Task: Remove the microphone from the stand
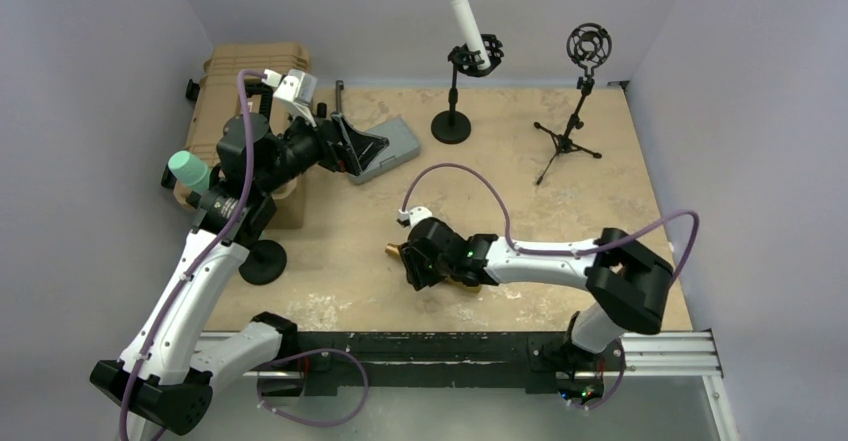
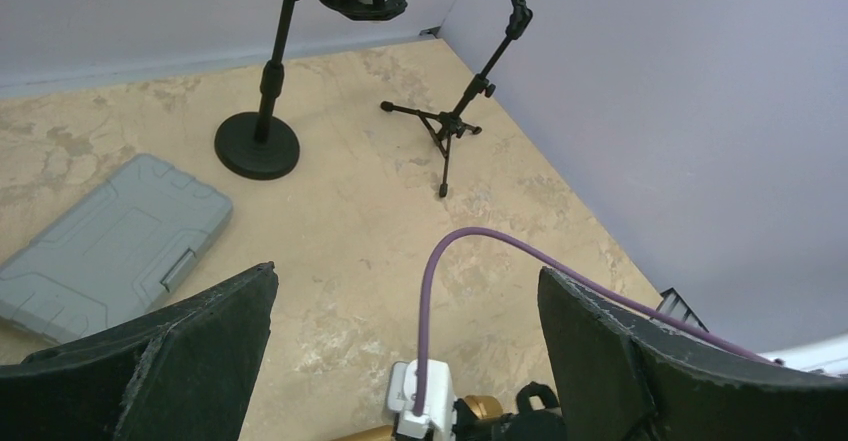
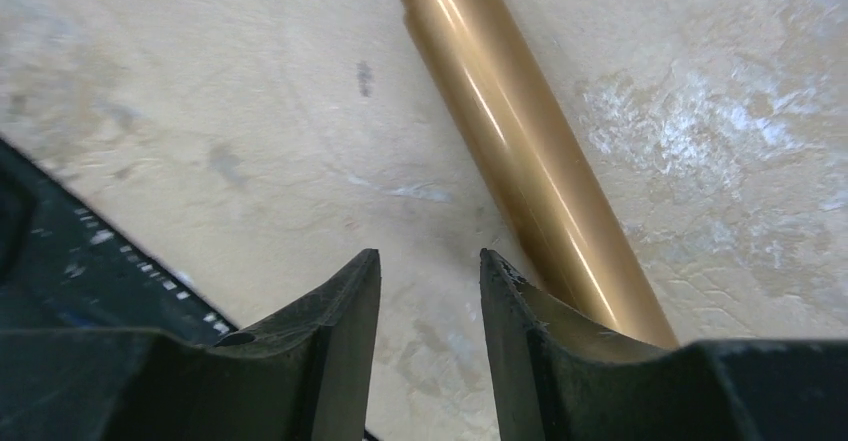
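While the mic (image 1: pixel 465 16) leans steeply in the stand (image 1: pixel 451 126), the nearer left fingers (image 2: pixel 180 351), wide apart, face it. Right fingers (image 3: pixel 320 341): narrowly apart.

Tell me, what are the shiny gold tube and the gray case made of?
The gold tube looks like metal, smooth and glossy: bright streaks run along it. The gray case looks like molded plastic, dull, with raised ridges. Looks alone can't prove it.
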### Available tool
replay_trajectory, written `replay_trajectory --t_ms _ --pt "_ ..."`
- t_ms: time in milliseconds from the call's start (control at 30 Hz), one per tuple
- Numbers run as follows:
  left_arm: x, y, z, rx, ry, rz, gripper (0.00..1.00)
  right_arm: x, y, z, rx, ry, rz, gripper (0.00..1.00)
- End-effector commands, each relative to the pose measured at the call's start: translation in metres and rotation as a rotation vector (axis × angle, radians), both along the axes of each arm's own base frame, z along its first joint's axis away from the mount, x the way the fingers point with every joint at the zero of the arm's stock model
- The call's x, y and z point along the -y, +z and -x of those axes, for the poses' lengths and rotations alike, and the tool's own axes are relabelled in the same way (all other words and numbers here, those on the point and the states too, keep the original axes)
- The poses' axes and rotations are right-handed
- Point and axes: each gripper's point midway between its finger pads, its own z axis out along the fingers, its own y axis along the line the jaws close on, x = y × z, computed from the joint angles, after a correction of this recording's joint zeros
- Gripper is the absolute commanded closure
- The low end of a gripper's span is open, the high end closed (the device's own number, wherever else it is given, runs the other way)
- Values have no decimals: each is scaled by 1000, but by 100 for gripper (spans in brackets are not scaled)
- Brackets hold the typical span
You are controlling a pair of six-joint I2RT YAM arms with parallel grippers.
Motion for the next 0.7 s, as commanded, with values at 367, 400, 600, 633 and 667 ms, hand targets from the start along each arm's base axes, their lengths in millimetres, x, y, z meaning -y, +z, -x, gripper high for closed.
replay_trajectory --t_ms 367,400,600,633,667 --pt "3 7 3 32 -17 2 0 57 171 -137 329 -302 -392 54" --pt "3 6 3 30 -18 3 0 71 177 -148 348 -345 -404 52" --pt "4 9 6 37 -28 9 0 179 208 -207 449 -609 -496 37" --pt "4 10 6 38 -29 10 0 193 210 -212 450 -641 -517 36" --pt "4 10 6 38 -30 12 0 206 208 -216 434 -662 -546 35"
